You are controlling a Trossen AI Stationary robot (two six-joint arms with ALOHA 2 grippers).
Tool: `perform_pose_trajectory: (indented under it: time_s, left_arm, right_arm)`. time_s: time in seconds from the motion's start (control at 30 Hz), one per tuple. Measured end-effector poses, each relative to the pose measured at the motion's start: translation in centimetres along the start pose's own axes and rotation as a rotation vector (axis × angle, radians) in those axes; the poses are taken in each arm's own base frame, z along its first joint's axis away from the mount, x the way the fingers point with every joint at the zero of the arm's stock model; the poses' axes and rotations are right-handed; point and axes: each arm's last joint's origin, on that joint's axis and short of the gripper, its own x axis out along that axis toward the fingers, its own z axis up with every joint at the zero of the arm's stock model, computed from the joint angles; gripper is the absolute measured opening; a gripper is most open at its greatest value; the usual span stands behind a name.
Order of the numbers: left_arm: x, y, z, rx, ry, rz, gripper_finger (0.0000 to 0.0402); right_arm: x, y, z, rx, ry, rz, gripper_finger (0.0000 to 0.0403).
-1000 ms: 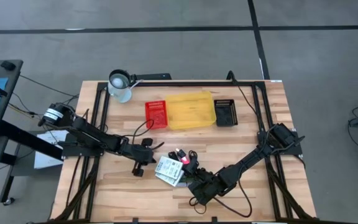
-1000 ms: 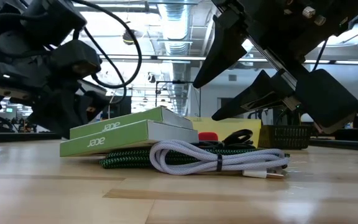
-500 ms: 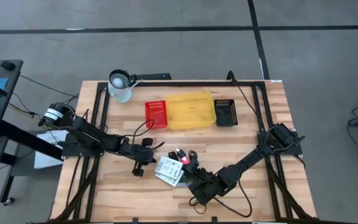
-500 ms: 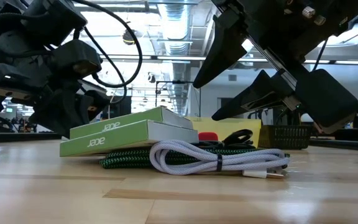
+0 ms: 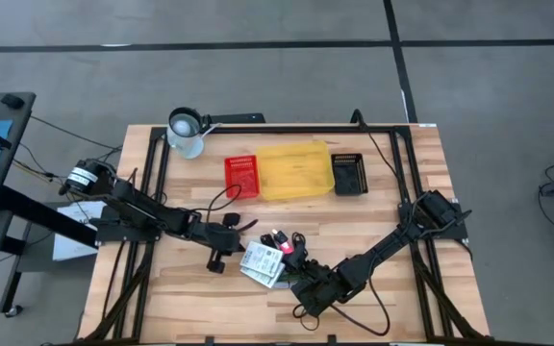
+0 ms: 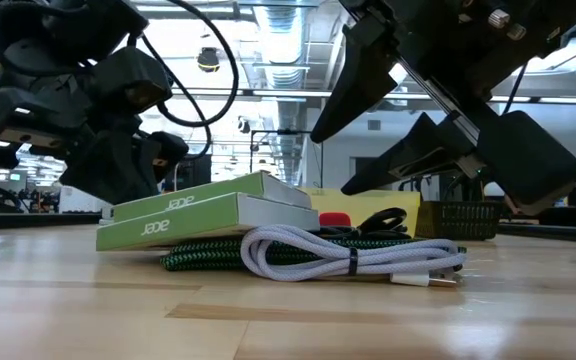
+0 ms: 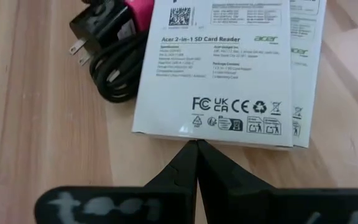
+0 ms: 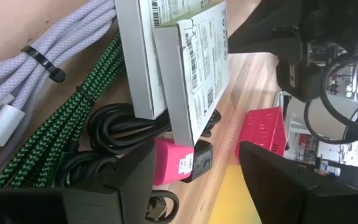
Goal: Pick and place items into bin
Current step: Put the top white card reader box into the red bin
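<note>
On the left, the left gripper (image 5: 225, 248) is hovering low over the wooden table (image 5: 162, 298), its fingers (image 7: 188, 163) pressed together with nothing between them, their tips pointing at the near edge of the white boxes (image 7: 219, 68), just short of touching. Those two flat white boxes with green sides (image 6: 203, 215) are lying one overlapping the other at the left of the pile of items, near the middle of the table. Beneath and beside them a green braided cord (image 8: 55, 134) is lying coiled, with a pale lilac cord (image 6: 353, 255) bundled by a black tie on the pile's near side. Black cords (image 7: 114, 65) and a black plug are sitting just beside the boxes, touching a pink piece (image 8: 173, 163). To the right, the right gripper (image 5: 301, 281) is poised over the pile with its fingers (image 8: 120, 177) spread wide apart, holding nothing, the pink piece and the black cords lying between them. On the far side of the table a red basket (image 5: 241, 176), a yellow bin (image 5: 296, 171) and a black basket (image 5: 349, 174) are standing in a row, well apart from the pile.
</note>
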Motion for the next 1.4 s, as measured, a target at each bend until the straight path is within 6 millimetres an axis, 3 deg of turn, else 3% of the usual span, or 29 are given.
perform_pose_trajectory:
  time_s: [0.77, 1.4]
  left_arm:
    - [0.0, 0.0, -0.2, 0.001, 0.036, 0.009, 0.0000]
    - [0.0, 0.0, -0.2, -0.006, 0.036, 0.009, 0.0000]
  right_arm:
    - [1.7, -1.1, -0.9, -0.001, -0.004, 0.075, 0.0226]
    - [2.6, -0.7, -0.7, -0.139, -0.026, 0.087, 0.0226]
